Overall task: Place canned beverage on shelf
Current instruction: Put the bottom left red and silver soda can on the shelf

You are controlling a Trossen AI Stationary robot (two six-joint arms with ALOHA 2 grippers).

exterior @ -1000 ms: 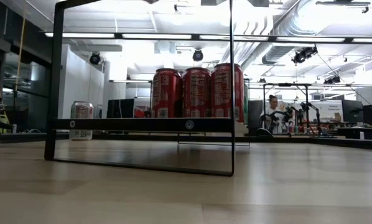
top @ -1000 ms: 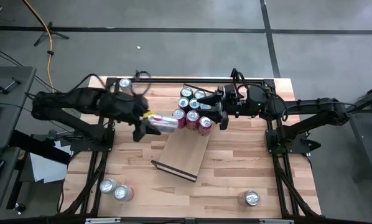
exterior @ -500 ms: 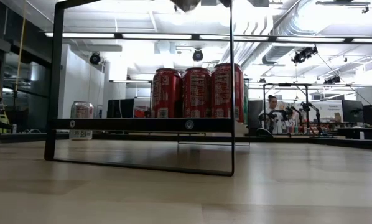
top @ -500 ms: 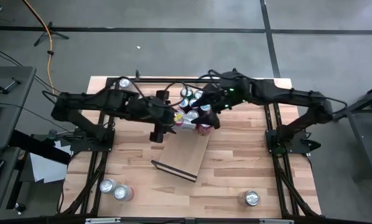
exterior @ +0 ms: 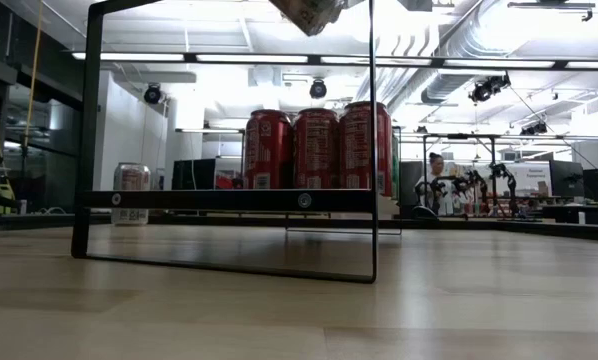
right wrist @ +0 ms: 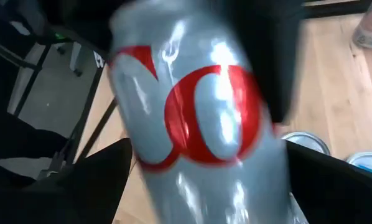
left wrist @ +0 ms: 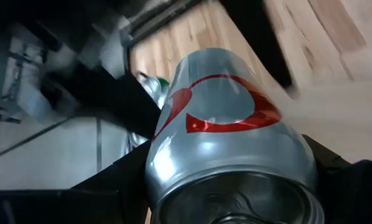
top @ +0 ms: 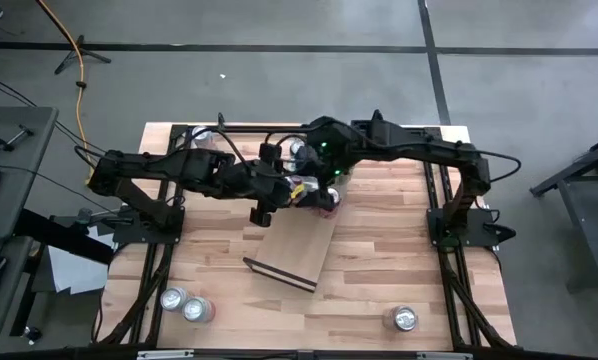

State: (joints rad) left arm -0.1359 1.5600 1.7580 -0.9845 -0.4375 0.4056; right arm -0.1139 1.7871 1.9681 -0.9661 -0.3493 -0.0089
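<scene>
A silver can with a red logo hangs high over the far end of the shelf, a light-wood board with a dark rail. My left gripper is shut on it. My right gripper comes in from the right. It stands open with a finger on either side of the can; I cannot tell if they touch it. Red cans stand upright on the shelf. The low view shows the silver can only at its upper edge. My left gripper pinches the silver can between its two fingers, on the can's side wall close to one end. The fingers slant down from the table's left. The can is lifted clear above the shelf and tilted, its other end pointing away from the gripper.
Loose silver cans stand on the table: one at the far left, two at the near left and one at the near right. Both arms cross over the cans on the shelf's far end. The shelf's near half is bare board.
My left gripper has carried the silver can toward the table's right, over the shelf's far end, and has rolled, so the can has turned about. My right gripper has swung toward the table's left, tipped downward and come around the silver can.
</scene>
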